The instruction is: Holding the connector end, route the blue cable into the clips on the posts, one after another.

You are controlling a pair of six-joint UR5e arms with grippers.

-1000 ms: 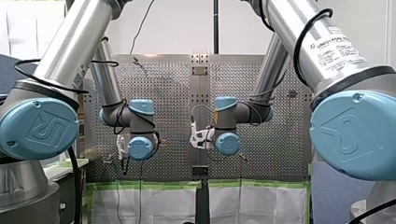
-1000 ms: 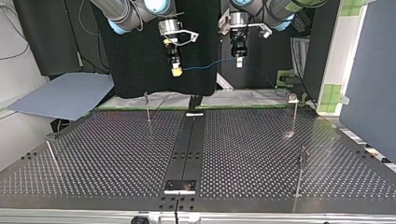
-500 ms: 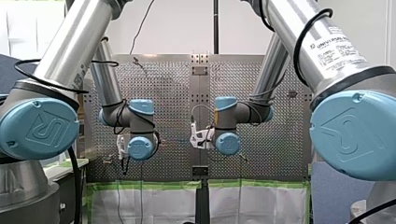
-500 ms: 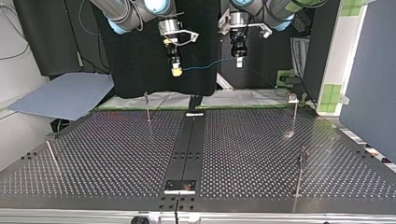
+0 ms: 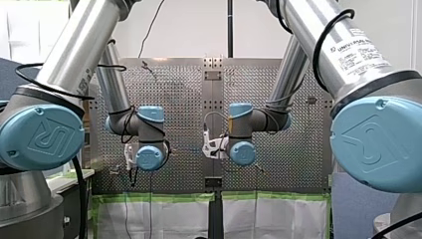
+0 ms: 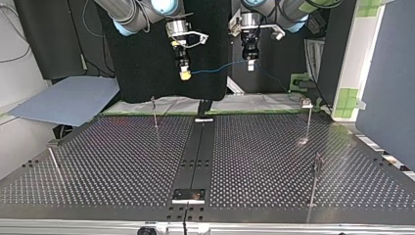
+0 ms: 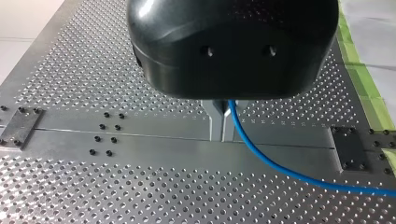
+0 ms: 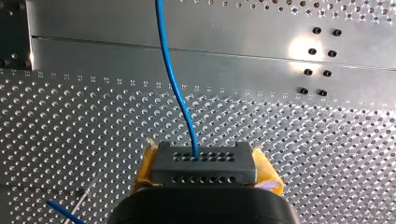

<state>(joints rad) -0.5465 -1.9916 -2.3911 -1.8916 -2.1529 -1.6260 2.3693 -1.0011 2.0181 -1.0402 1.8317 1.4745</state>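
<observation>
Your right gripper (image 8: pixel 204 173) pinches the connector (image 8: pixel 205 161), your left gripper (image 7: pixel 223 123) nips the blue cable (image 8: pixel 170 79); nothing looks clipped yet, so lower toward a post (image 6: pixel 155 113).

Bright, even light; glare on table (image 8: pixel 299 47)

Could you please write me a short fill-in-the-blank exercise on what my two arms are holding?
My right end effector grips the grey connector between ____ pads.
My left end effector is shut on the ____ cable.
The cable spans the air between both end effectors, touching ____ of the posts.
Missing words: yellow; blue; one.
</observation>
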